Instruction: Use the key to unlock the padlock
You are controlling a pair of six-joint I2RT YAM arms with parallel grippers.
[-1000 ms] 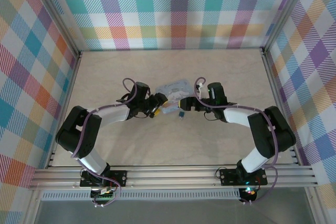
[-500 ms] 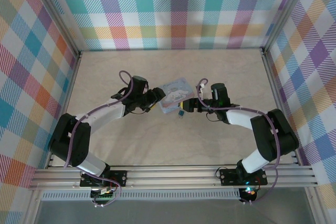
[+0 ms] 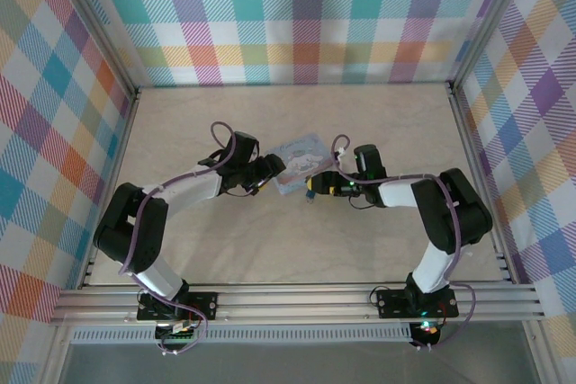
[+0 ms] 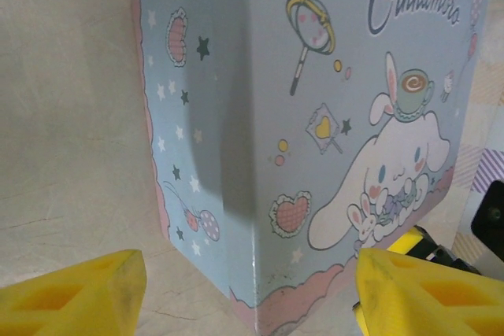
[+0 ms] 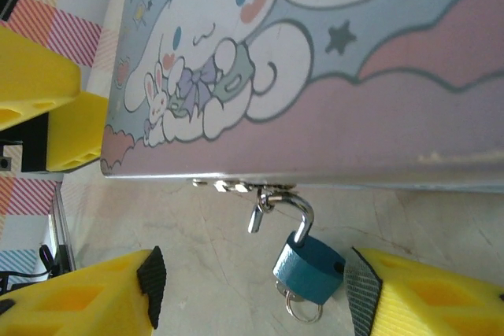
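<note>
Where it hangs by its shackle from the hasp of the pale blue tin (image 5: 354,76), the padlock (image 5: 309,271) sits between the fingers of the right gripper (image 5: 256,293), close to one pad with a gap before the other. Those jaws stand apart, gripping nothing. The left gripper (image 4: 250,281) is spread wide too, the tin's near corner between its fingers.

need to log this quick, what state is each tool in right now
left tool: open, straddling the tin corner, not gripping it
right tool: open, straddling the padlock, not gripping it
</note>
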